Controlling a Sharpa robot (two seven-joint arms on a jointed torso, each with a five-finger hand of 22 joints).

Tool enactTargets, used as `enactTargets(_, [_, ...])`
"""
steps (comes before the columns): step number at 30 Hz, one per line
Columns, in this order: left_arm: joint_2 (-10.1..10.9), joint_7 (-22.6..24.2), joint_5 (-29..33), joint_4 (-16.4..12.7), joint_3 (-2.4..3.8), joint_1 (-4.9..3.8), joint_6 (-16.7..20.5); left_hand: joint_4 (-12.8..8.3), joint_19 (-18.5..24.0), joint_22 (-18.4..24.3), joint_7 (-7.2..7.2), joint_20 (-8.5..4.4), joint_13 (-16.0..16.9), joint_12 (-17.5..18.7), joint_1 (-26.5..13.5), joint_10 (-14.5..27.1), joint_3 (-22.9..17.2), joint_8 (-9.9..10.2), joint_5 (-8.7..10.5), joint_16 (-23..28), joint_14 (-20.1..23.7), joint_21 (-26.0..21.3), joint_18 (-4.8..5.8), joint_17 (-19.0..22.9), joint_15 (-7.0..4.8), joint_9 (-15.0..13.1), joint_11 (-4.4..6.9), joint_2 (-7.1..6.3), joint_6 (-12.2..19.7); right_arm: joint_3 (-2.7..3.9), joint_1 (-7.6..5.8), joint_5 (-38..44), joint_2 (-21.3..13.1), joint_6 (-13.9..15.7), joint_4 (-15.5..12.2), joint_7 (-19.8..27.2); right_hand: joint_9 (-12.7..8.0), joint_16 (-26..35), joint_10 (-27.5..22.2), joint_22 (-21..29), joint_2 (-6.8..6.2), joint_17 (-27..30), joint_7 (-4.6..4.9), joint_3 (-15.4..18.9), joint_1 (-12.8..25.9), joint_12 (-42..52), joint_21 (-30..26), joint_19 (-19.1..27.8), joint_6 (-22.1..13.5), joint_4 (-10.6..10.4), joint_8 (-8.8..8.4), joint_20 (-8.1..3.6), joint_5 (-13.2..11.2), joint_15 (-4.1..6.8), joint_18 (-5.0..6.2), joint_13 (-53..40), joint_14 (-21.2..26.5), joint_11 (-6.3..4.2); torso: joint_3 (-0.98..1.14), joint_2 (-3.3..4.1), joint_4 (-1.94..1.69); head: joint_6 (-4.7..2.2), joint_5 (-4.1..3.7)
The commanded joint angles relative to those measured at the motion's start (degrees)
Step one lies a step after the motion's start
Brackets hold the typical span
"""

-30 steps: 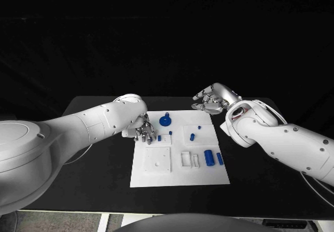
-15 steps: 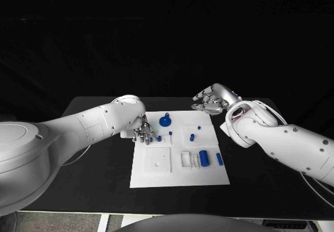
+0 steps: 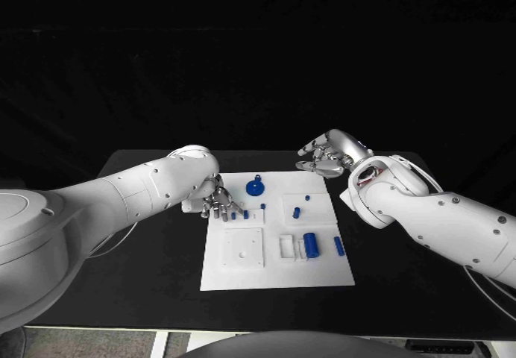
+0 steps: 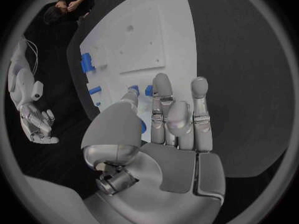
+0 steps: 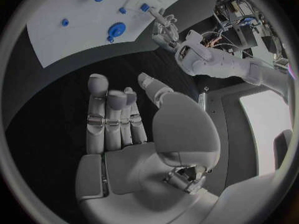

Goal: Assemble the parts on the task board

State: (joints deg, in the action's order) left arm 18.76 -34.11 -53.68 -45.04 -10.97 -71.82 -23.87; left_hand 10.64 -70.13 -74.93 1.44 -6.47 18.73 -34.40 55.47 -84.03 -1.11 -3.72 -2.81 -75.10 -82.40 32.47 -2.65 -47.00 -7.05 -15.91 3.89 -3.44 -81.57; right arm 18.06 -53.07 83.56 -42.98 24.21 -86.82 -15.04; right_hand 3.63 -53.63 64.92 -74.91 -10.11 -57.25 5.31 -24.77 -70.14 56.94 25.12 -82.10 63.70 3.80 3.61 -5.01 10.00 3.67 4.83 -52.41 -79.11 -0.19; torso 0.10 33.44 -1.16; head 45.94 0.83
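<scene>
A flat black bench carries everything here, its dark top running out to both sides. Lying directly on it, square in the middle, is the white rectangular task board, flat on the surface with bare black bench showing all around its edges.

Matt board, glossy arms, bright metal hands.
The board looks like smooth white plastic with a flat, matt face, and the parts on it are smooth blue plastic with a slight sheen. The table is dull black and takes no reflection. The left hand and right hand gleam like polished silver metal, with grey, softer-looking fingertips. The arm shells are glossy white plastic, catching highlights.
</scene>
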Motion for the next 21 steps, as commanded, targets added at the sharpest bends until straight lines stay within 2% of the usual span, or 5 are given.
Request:
enactTargets(1, [0.4,0.1,0.7,-0.4,0.43,-0.21,1.2,-1.7,-0.1,-1.0,-0.19,0.12,0.0,0.0,0.7,-2.8,0.0,-0.2,-0.15,0.4,0.2,-0.3,0.0,0.5,-0.04,0.0,0.2,2.44,0.1,0.03,0.02,0.6,0.0,-0.5,0.0,0.2,0.0,0.0,-0.6,-2.4,0.05,0.1,0.06,-0.3,0.6,0.0,0.0,0.2,0.1,0.1,-0.06,0.29,0.3,0.04,0.86,0.1,0.5,-0.01,0.02,0.01,-0.01,-0.06,0.12])
enactTargets(5, [1.4,1.2,1.8,-1.4,1.93,-0.53,3.2,-6.8,0.2,-0.9,-0.77,0.21,-0.2,2.5,1.0,-2.8,2.1,-0.2,-2.75,3.3,1.0,-1.2,-0.2,4.9,0.24,-0.1,-0.26,6.34,2.4,0.03,0.03,0.6,-0.1,-0.5,0.1,0.3,0.0,0.0,-0.5,-2.4,0.04,0.1,0.06,-0.3,0.7,0.1,0.0,0.2,0.1,0.1,-0.05,0.3,0.3,0.04,0.86,0.0,0.5,-0.02,0.02,0.0,-0.05,-0.12,0.04])
enactTargets(11, [3.6,5.3,5.5,-4.6,3.07,-1.96,10.4,-11.7,1.5,0.4,-3.28,-0.64,-3.3,12.8,7.0,0.9,1.7,-0.6,-10.5,11.3,4.2,-4.8,1.66,14.5,0.96,2.3,-1.62,8.26,12.0,0.03,0.04,0.6,-0.3,-0.3,0.2,0.4,0.0,0.0,-0.6,-2.4,0.02,0.1,0.06,-0.3,0.8,0.1,0.0,0.2,0.1,0.0,-0.06,0.29,0.3,0.04,0.87,0.1,0.5,-0.01,0.01,-0.03,-0.02,-0.41,-0.3])
enactTargets(17, [6.0,13.7,5.9,-9.4,3.43,-3.51,21.4,-20.2,4.4,3.7,-5.56,1.28,-10.2,22.7,18.8,6.5,-1.2,-1.7,-15.95,19.1,8.6,-10.9,1.48,19.2,3.26,5.0,-3.91,7.68,15.9,0.03,0.05,0.3,-0.6,0.2,0.6,0.6,0.0,0.1,-0.5,-2.4,0.02,0.2,0.04,-0.3,0.9,0.0,0.0,0.2,0.1,-0.1,-0.05,0.29,0.5,0.05,0.87,0.1,0.5,-0.03,0.06,-0.02,-0.07,-0.79,-0.51])
enactTargets(21, [6.8,23.0,1.3,-12.7,3.33,-3.88,29.6,-26.1,6.2,3.6,-6.77,2.18,-15.1,27.3,22.7,7.4,-5.0,-1.6,-14.19,25.9,9.8,-13.1,0.44,22.9,4.18,8.3,-4.79,6.23,16.0,0.03,0.05,-0.1,-0.8,0.9,1.3,1.1,0.0,0.4,-1.0,-2.2,-0.11,0.4,0.1,-0.4,0.9,-0.5,-0.8,0.4,-0.1,0.1,-0.07,0.3,0.9,0.03,0.93,0.6,0.7,-0.01,0.02,0.05,0.06,-1.51,-0.46])
